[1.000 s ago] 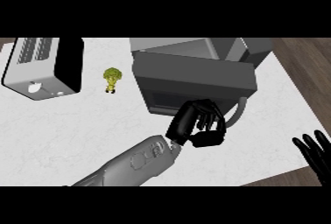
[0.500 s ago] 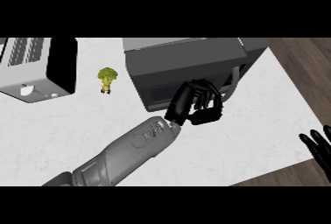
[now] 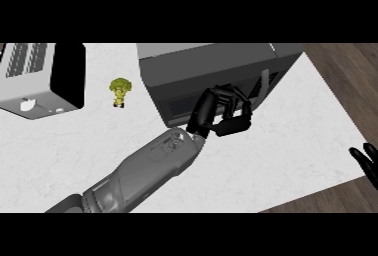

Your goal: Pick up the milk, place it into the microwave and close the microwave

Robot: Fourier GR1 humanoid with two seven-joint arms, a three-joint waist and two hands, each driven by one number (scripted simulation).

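We are looking for the milk and finding no carton anywhere on the white marbled counter (image 3: 280,160). It is hidden from us, and we are judging it to be already inside the dark grey boxy metal microwave (image 3: 214,62), though we cannot confirm that.

The coming move is turning on the microwave's glossy front door (image 3: 173,102). It is facing down toward us, its long axis running left to right, and it is looking shut or very nearly so. The black left hand (image 3: 221,114) is lying right against that face toward its right end. Its fingers are curled inward, and we are seeing nothing held in them. This hand is by far the nearer, so any last push is falling to it, pressing away from us into the door.

The black right hand (image 3: 366,161) is resting at the right edge with its fingers straight and upward, well apart from the microwave.

A silver slotted toaster with a black side (image 3: 33,85) and a small knobbly green broccoli floret (image 3: 119,90) are sitting to the left, clear of the arm.
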